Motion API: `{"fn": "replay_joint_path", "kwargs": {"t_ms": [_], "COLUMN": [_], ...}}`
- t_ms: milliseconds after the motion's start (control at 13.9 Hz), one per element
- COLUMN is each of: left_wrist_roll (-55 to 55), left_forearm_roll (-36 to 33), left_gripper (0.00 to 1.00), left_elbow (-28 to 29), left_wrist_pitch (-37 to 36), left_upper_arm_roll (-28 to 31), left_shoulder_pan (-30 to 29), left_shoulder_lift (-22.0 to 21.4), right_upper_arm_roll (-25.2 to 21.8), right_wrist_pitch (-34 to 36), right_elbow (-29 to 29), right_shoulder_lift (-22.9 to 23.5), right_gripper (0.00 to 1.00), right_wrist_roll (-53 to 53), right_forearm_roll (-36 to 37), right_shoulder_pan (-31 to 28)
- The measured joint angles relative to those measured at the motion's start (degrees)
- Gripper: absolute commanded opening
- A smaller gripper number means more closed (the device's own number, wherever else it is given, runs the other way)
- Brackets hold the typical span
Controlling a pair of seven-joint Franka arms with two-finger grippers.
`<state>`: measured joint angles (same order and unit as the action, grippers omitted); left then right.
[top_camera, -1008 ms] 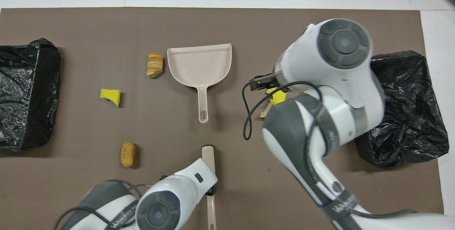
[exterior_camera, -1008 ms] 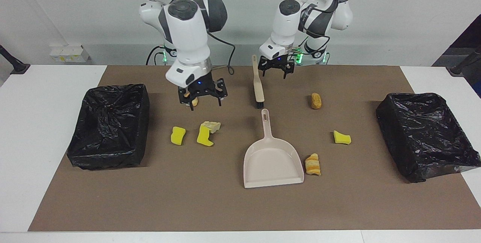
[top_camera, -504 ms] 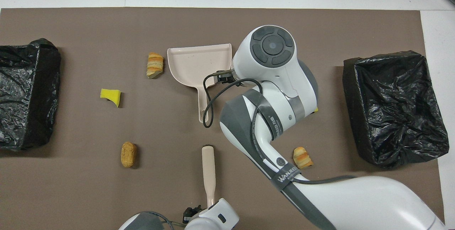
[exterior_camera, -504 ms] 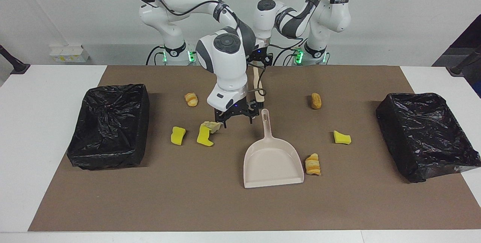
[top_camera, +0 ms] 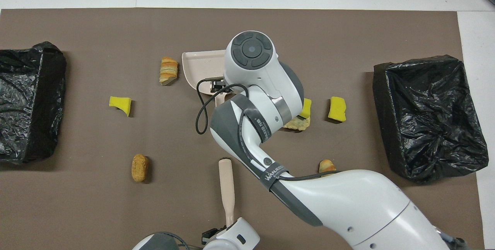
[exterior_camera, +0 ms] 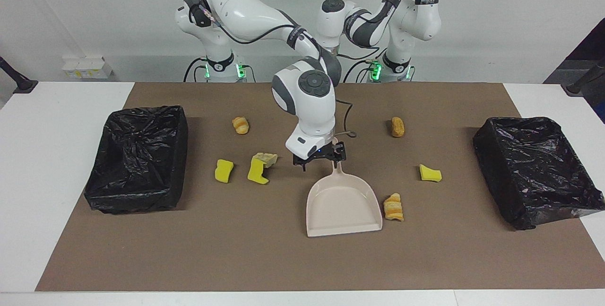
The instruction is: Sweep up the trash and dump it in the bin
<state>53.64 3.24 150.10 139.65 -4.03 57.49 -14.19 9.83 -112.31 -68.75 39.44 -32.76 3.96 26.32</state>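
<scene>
Brown mat (exterior_camera: 236,258) covers the middle of the white bench (exterior_camera: 47,154). All seven bits of trash lie on the mat, and none are in a bin.

A small croissant (exterior_camera: 241,125) lies toward the right arm's end. Farther from the robots than it are a yellow sponge chunk (exterior_camera: 223,170) and a second yellow sponge chunk (exterior_camera: 256,172). A tan bread lump (exterior_camera: 265,159) leans on that second one.

Toward the left arm's end lie a brown bread roll (exterior_camera: 397,126) and, farther from the robots, a third yellow sponge chunk (exterior_camera: 430,173). A striped croissant (exterior_camera: 393,206) sits just beside the beige dustpan (exterior_camera: 342,206).

The dustpan lies flat in the middle of the mat, with its handle pointing at the robots. The right claw (exterior_camera: 320,159) hangs low over that handle with its fingers spread apart. I cannot tell if it touches the handle.

The beige brush (top_camera: 226,182) lies nearer to the robots than the dustpan. The left claw (top_camera: 210,237) is at the end of the brush's handle. I cannot tell if it is squeezing the handle or not.

One black-bagged bin (exterior_camera: 142,192) sits at the right arm's end of the mat. Another black-bagged bin (exterior_camera: 496,145) sits at the left arm's end.
</scene>
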Motion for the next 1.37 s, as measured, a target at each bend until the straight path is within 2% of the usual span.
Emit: {"fn": "replay_joint_path", "kwargs": {"t_ms": [288,432,504,720,1008,1080,1368], "left_wrist_roll": [0.5,0.6,0.6,0.4,0.4,0.4,-3.9], "left_forearm_roll": [0.0,0.0,0.0,-0.7,-3.7,-4.8,-8.7], "left_gripper": [0.00,0.00,0.00,0.00,0.00,0.00,0.00], "left_elbow": [0.3,0.2,0.2,0.2,0.4,0.4,0.2], "left_wrist_pitch": [-1.3,-4.7,-6.8,-13.6,-16.4,-16.4,-14.3], "left_upper_arm_roll": [0.6,0.7,0.8,0.9,1.0,1.0,1.0], "left_shoulder_pan": [-1.5,-3.9,-5.6,-10.6,-17.0,-19.6,-31.0], "left_shoulder_lift": [-0.3,-2.1,-3.7,-9.3,-10.2,-10.1,-9.9], "right_upper_arm_roll": [-0.1,-0.3,-0.4,-0.5,-0.5,-0.5,-0.5], "right_wrist_pitch": [0.7,0.7,0.7,0.7,0.8,1.0,1.9], "right_elbow": [0.6,0.6,0.6,0.7,0.7,0.7,0.8], "right_shoulder_lift": [0.5,1.7,2.2,2.8,2.8,2.8,2.8], "right_gripper": [1.00,1.00,0.96,0.72,0.08,0.00,0.00], "right_wrist_roll": [-0.5,-1.9,-2.7,-3.2,-3.2,-3.2,-3.2], "right_forearm_roll": [0.0,0.2,0.5,0.8,0.8,0.8,1.1], "right_shoulder_pan": [1.6,2.9,3.4,4.2,4.3,4.3,5.3]}}
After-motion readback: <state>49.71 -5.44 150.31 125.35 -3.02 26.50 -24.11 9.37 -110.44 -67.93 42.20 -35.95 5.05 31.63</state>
